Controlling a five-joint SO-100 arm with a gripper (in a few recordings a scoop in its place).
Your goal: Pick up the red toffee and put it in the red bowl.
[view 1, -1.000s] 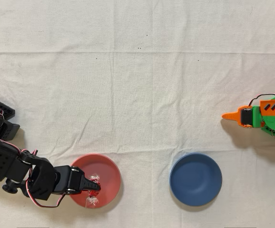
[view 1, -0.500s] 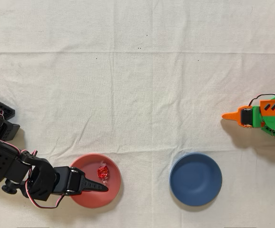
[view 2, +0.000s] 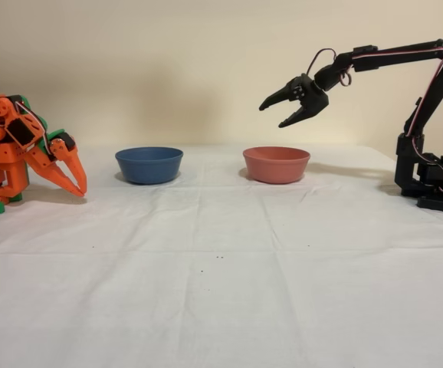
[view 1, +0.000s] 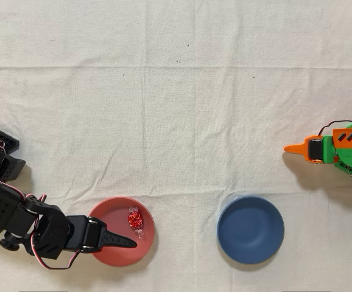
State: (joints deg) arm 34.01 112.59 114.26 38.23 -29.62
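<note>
The red toffee [view 1: 134,219] lies inside the red bowl [view 1: 111,255], toward its upper right part in the overhead view; its shiny foil and clear twisted ends show. In the fixed view the red bowl [view 2: 276,164] hides the sweet behind its wall. My black gripper [view 2: 275,113] hangs well above the bowl in the fixed view, open and empty, with its jaws spread. From overhead the gripper [view 1: 126,242] reaches over the bowl's lower left, apart from the toffee.
A dark blue bowl [view 1: 250,229] stands to the right of the red one in the overhead view, and the same blue bowl [view 2: 149,164] is at its left in the fixed view. The idle orange arm [view 1: 334,148] rests at the right edge. White cloth [view 1: 182,109] covers the table.
The toffee left the gripper and dropped into the red bowl, settling at its upper right. The gripper opened and rose slightly.
</note>
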